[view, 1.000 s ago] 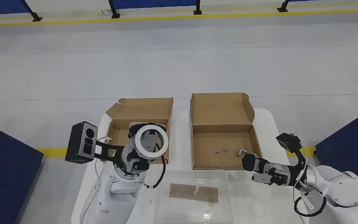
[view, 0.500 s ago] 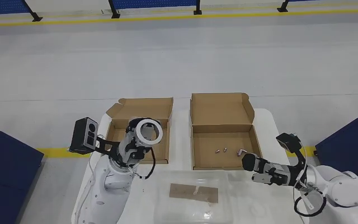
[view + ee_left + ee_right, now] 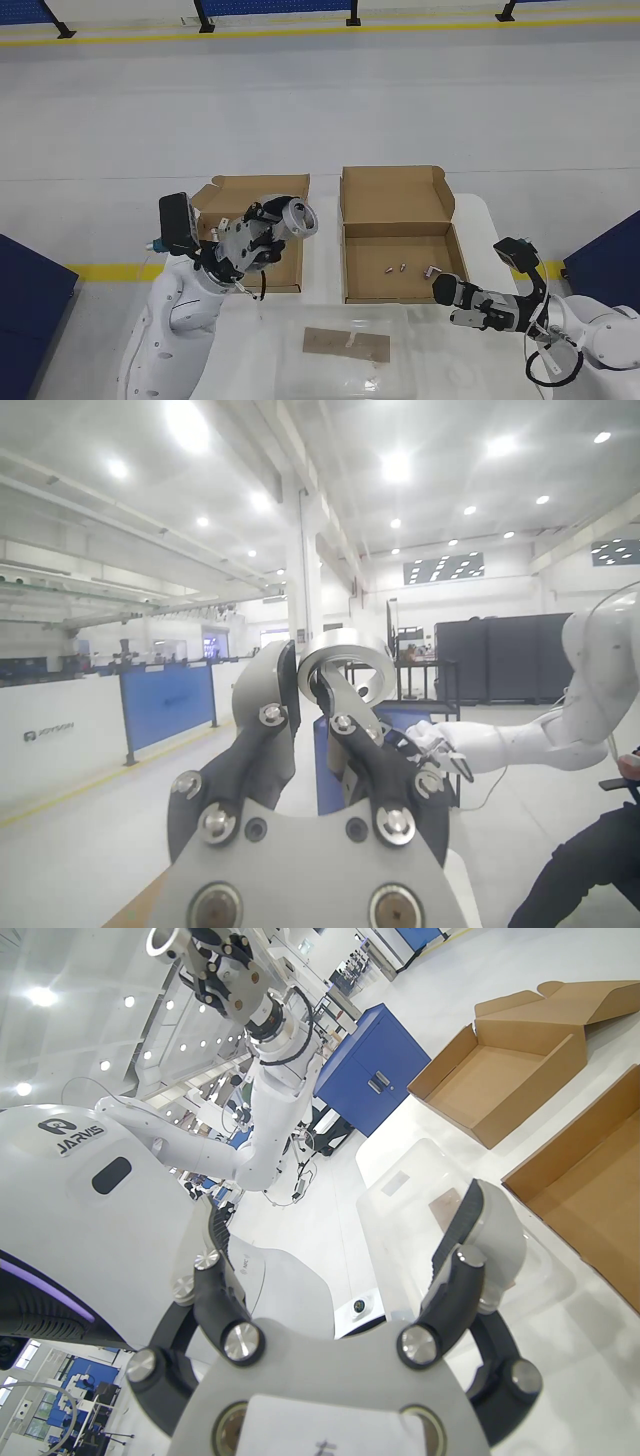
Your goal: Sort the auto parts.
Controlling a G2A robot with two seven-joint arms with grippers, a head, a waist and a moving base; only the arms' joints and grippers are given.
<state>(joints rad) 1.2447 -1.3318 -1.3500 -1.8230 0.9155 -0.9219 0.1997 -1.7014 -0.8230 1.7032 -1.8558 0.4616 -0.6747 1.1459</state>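
My left gripper (image 3: 283, 224) is raised above the left cardboard box (image 3: 258, 190) and is shut on a shiny metal ring (image 3: 300, 217), which is tilted on its side. In the left wrist view one finger sits inside the ring (image 3: 350, 639) and the other presses its outer wall. The right wrist view shows that ring (image 3: 164, 939) high up, far off. My right gripper (image 3: 441, 290) is held up in the air at the table's right front, beside the right cardboard box (image 3: 395, 195), open and empty (image 3: 345, 1208). Small metal parts (image 3: 395, 267) lie in the right box.
A clear plastic bin (image 3: 350, 370) with a brown label stands at the table's front middle, and is also seen past my right gripper (image 3: 400, 1178). Both boxes (image 3: 500, 1073) have raised back flaps. A blue cabinet (image 3: 370, 1063) stands beside the table.
My left arm has swung right and back, carrying the ring over the left box. The ring has tipped from facing upward to facing sideways. The right arm has not moved.
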